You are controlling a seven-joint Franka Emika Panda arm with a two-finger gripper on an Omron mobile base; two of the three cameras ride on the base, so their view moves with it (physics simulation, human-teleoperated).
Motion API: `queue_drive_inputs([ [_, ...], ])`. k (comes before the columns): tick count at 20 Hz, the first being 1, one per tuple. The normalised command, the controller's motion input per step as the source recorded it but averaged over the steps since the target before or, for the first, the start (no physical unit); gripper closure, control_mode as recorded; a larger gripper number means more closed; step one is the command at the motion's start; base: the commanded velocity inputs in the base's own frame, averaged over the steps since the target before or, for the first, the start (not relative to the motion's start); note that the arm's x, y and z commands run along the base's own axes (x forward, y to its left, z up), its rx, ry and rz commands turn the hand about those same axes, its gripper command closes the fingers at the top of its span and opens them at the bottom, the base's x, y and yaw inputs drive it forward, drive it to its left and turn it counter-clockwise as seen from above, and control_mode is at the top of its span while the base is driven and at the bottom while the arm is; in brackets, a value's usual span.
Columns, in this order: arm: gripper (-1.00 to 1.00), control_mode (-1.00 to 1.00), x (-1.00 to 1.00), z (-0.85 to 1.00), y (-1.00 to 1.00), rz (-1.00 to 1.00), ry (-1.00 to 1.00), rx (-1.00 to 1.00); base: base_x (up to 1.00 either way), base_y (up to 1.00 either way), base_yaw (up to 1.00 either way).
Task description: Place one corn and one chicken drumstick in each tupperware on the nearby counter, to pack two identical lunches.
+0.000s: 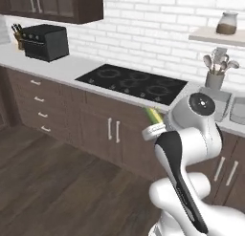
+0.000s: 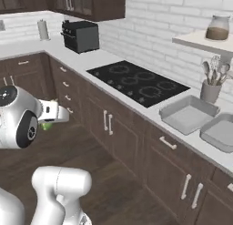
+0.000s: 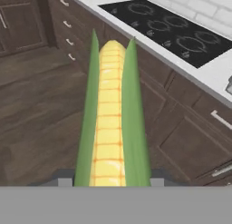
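Counting what shows: one corn ear, pinched between the gripper fingers that are closed partway onto its base, and two tupperware trays sitting side by side on the counter right of the black cooktop. Raised off the counter, the arm holds the hand out over the wooden floor in front of the cabinets, with the ear pointing away from the hand toward the cooktop's edge.

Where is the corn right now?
The corn is in the end effector, held in the air in front of the dark cabinets, below the stove.
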Motion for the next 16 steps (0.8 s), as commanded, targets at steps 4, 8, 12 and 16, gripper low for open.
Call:
queue_drive_inputs([
  [4,1.0,1.0,0.0,0.0,0.0,0.0,0.0,0.0,0.67,0.16,-0.76],
  [8,1.0,1.0,0.0,0.0,0.0,0.0,0.0,0.0,0.73,0.03,-0.78],
  [12,1.0,1.0,0.0,0.0,0.0,0.0,0.0,0.0,0.85,0.09,-0.67],
  [16,1.0,1.0,0.0,0.0,0.0,0.0,0.0,0.0,0.85,0.07,-0.55],
])
